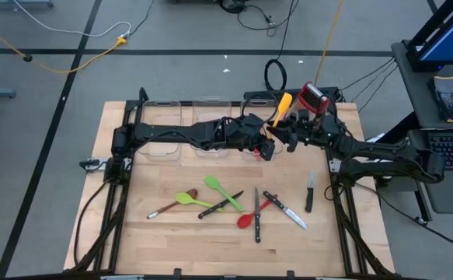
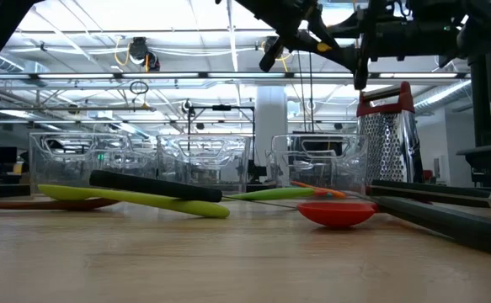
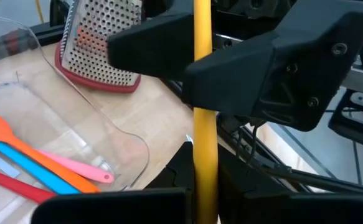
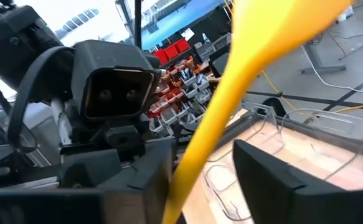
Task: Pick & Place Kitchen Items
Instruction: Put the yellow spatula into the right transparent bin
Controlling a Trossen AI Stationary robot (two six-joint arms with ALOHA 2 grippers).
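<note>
Yellow silicone marks the item at the centre of the work: a yellow spatula point(image 1: 282, 107) held in the air between the two grippers, above the back right part of the table. The left gripper point(image 1: 269, 148) is clenched on the spatula's handle, as the left wrist view shows the yellow shaft point(image 3: 204, 124) running straight up between its dark fingers. The right gripper point(image 1: 288, 134) stands around the same handle, just beside the left one; whether it presses on the handle cannot be told. The spatula's long axis runs steeply upward, with the broad blade uppermost and tilted toward the back of the table.

Below and behind the grippers stands a row of clear plastic bins point(image 1: 181, 128). The rightmost bin point(image 3: 75, 134) holds an orange spatula point(image 3: 19, 142), a blue utensil, a pink one and a red one. A red-and-steel box grater point(image 1: 314, 97) stands upright at the back right.

On the pale wooden tabletop point(image 1: 172, 249), toward the front, lie two green spoons point(image 1: 199, 194), a red spoon point(image 1: 249, 218), a brown-tipped spoon point(image 1: 172, 207) and several black-handled steel knives point(image 1: 284, 208); one knife point(image 1: 309, 190) lies apart at the right.

The low view shows a large hall behind the table, with ceiling lights and overhead rails.
</note>
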